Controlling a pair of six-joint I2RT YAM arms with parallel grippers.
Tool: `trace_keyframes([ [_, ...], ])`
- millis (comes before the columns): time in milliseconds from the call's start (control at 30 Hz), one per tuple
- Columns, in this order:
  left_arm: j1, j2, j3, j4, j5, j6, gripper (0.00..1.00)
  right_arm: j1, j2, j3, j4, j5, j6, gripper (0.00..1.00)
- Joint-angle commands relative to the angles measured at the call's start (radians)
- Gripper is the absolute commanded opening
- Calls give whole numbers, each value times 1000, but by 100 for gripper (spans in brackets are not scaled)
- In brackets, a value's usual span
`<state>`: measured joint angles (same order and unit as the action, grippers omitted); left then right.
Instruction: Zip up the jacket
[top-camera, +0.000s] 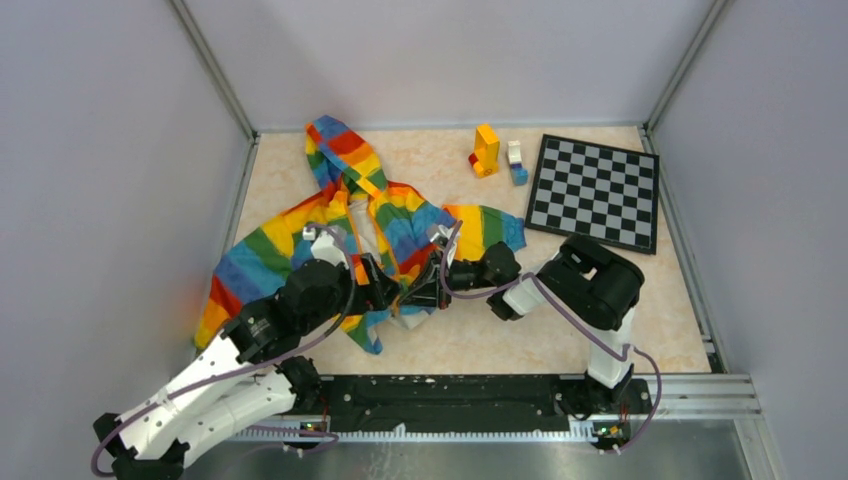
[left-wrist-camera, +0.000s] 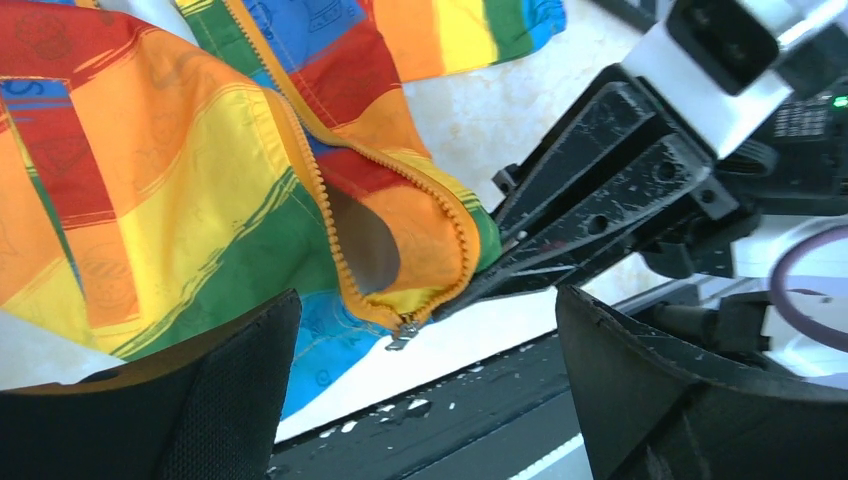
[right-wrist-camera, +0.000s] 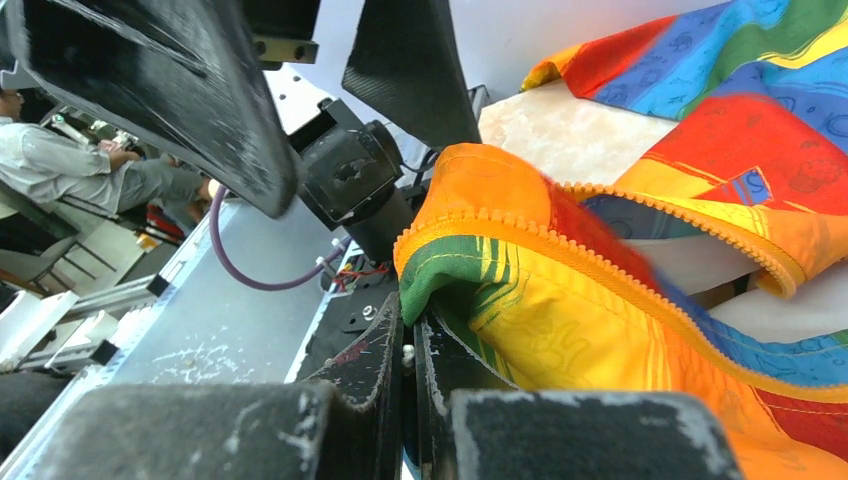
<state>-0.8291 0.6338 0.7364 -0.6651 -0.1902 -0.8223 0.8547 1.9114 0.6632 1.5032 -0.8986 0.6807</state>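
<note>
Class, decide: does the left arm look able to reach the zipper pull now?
Probably yes: the zipper pull hangs bare ahead of the open left fingers; the right fingers pinch the jacket beside it.

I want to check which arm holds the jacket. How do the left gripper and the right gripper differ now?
The left gripper is open, its fingers wide apart; the right gripper is shut. The left gripper holds nothing, while the right gripper pinches the bottom hem of the jacket near the zipper. Both are at the jacket's lower front edge, close to each other.
</note>
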Motion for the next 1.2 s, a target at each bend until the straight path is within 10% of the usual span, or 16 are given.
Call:
trace_keyframes([
  [0,-2,-50,-38,33,19,-70,99,0,0,17,50,23,-30,0],
  [433,84,-82,-74,104,102,-87,99,0,2,8,20,28,-48,0],
  [700,484,-6,-97,195,539,44,99,0,11,3,32,24,-51,0],
  [933,594,-23,-131,213,644,16,98,-2,18,6,32,25,-54,0],
  [1167,761,-56,-84,68,659,52,50,-2,22,10,28,25,-53,0],
])
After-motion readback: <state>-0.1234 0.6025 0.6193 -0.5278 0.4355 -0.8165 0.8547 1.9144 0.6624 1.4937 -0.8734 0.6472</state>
